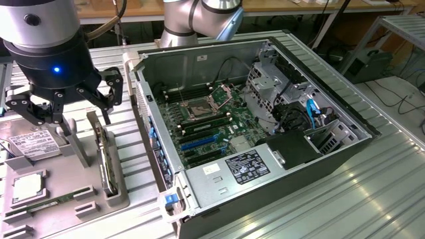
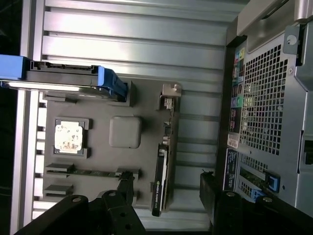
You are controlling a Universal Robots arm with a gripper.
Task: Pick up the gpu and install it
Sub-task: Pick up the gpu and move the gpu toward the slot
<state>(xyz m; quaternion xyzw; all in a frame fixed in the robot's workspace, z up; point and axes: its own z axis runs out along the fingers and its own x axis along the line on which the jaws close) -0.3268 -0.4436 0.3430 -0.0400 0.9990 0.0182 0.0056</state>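
Two black fingers of the gripper (image 1: pixel 71 115) stood spread as wide as they went, holding nothing. The thin black GPU card (image 2: pixel 161 182) with its silver bracket stood on edge in the grey holder tray (image 2: pixel 100 149) below, its long axis running through the gap, so the fingers straddled its flat faces. Alongside in the tray lay a slim green RAM stick (image 2: pixel 93 172), a square silver CPU (image 2: pixel 70 136) and a blue-railed hard drive (image 2: pixel 63 81) — the open computer case (image 1: pixel 179 62) stood just beside the tray.

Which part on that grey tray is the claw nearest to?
The gpu, the thin dark card standing on edge along the tray side nearest the computer case.
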